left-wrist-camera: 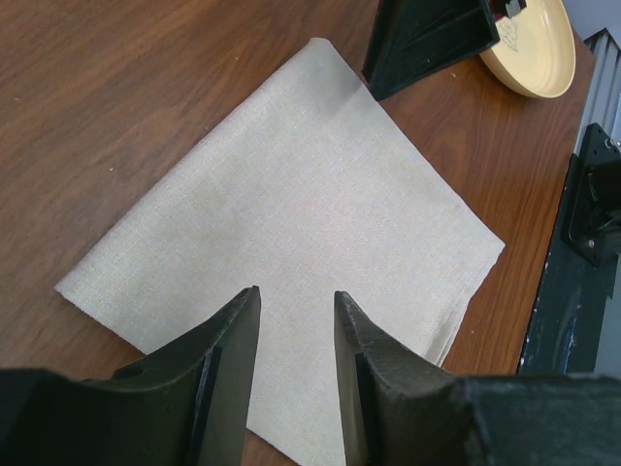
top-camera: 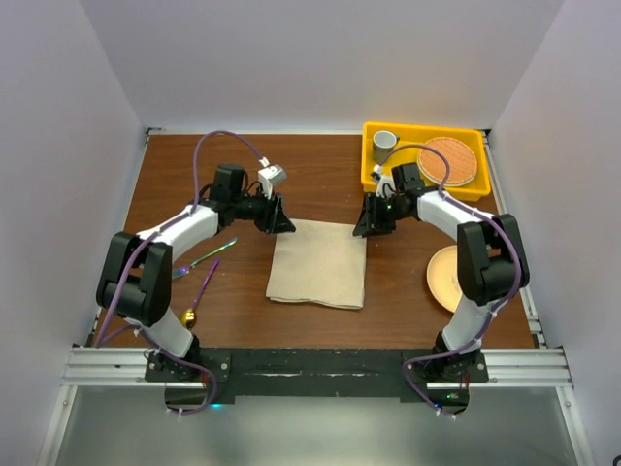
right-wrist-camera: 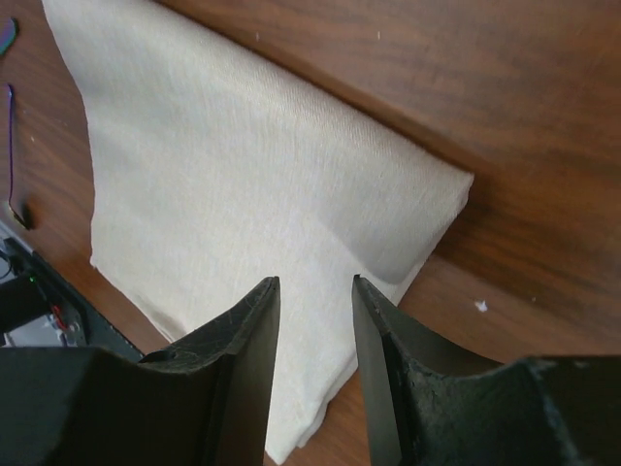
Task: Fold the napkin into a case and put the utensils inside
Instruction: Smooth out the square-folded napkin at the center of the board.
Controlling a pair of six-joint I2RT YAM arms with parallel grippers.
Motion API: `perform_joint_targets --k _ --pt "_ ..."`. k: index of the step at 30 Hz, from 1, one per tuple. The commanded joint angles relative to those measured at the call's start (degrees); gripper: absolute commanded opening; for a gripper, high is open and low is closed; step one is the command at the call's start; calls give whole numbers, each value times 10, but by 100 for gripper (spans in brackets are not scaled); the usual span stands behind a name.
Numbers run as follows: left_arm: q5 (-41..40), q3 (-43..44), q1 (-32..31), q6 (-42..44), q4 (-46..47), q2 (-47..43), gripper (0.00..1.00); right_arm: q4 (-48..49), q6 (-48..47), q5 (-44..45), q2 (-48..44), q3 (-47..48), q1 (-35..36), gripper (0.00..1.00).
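Observation:
The beige napkin (top-camera: 318, 264) lies flat on the brown table, folded into a near-square rectangle with layered edges (right-wrist-camera: 243, 175) (left-wrist-camera: 291, 194). My left gripper (top-camera: 283, 221) hovers over its far left corner, open with nothing between the fingers (left-wrist-camera: 296, 296). Over the far right corner my right gripper (top-camera: 367, 225) is likewise open and empty (right-wrist-camera: 315, 283). The purple iridescent fork (top-camera: 206, 254) and the spoon (top-camera: 199, 296), its gold bowl toward the near edge, lie on the table left of the napkin, beside the left arm.
A yellow bin (top-camera: 423, 127) at the back right holds a white cup (top-camera: 384, 144) and a round cork-coloured disc (top-camera: 450, 161). A peach plate (top-camera: 442, 277) sits right of the napkin, partly under the right arm. A black rail runs along the near edge.

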Motion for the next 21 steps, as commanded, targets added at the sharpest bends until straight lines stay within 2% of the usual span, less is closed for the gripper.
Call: perform_joint_targets --k 1,5,10,16,21 --pt "24 20 -2 -2 21 11 40 47 16 3 17 32 -3 39" --pt "24 23 -2 -2 24 21 38 70 15 7 50 33 -8 34" --pt "32 28 -2 15 11 33 37 120 25 14 100 44 -26 32" --pt "54 26 -2 37 -21 50 34 149 51 -43 130 40 -31 29" --pt "67 10 -5 36 -16 55 25 142 64 -105 94 37 -30 31"
